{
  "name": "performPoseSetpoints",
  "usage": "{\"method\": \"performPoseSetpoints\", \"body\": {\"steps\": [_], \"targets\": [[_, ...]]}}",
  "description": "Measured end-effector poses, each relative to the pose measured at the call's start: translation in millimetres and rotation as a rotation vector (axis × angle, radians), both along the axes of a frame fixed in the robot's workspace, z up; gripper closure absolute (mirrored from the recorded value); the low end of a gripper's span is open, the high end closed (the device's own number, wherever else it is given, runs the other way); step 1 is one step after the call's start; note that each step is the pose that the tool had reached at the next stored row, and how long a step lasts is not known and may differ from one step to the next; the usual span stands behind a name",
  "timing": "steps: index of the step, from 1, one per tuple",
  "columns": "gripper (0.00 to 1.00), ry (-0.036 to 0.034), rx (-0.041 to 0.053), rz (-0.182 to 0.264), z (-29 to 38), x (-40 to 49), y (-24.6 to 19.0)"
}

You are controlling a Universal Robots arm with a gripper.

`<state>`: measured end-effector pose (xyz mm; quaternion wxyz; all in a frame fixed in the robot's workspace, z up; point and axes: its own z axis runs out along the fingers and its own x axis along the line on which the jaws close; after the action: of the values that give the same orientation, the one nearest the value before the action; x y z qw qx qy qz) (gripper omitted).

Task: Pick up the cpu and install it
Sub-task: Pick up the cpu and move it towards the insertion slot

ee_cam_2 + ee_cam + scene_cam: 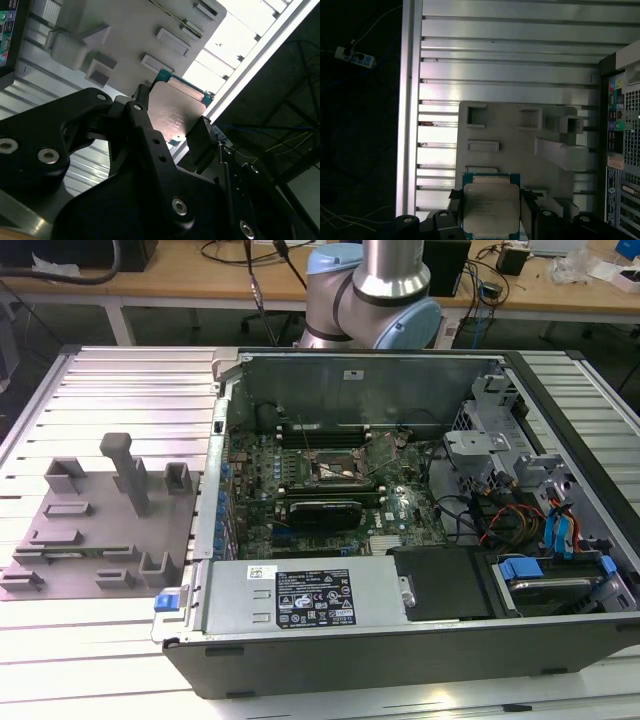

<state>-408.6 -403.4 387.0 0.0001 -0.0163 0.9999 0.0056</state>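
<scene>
Cable-strewn wooden bench (180, 282) behind ribbed aluminium table (120, 390)

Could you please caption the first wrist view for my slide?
Claw shut on the cpu, with the grey fixture tray beyond it.

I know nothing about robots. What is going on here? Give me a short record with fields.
gripper: shut on the cpu
cpu: pale metal top showing, clamped at two opposite edges
beyond the cpu: grey fixture tray on ribbed metal table
computer case: open, on the exterior view's right of the tray
socket: on the motherboard inside the case
install: not yet done
</scene>
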Motion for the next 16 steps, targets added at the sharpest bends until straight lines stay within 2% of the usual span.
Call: {"method": "performPoseSetpoints", "body": {"steps": [6, 11, 16], "targets": [[0.45, 0.0003, -0.0001, 0.0, 0.2, 6.7, -0.4], [0.45, 0.0002, -0.0001, 0.0, 0.1, 18.0, -1.2], [0.45, 0.0002, 0.0, 0.0, 0.1, 36.0, -3.8]]}}
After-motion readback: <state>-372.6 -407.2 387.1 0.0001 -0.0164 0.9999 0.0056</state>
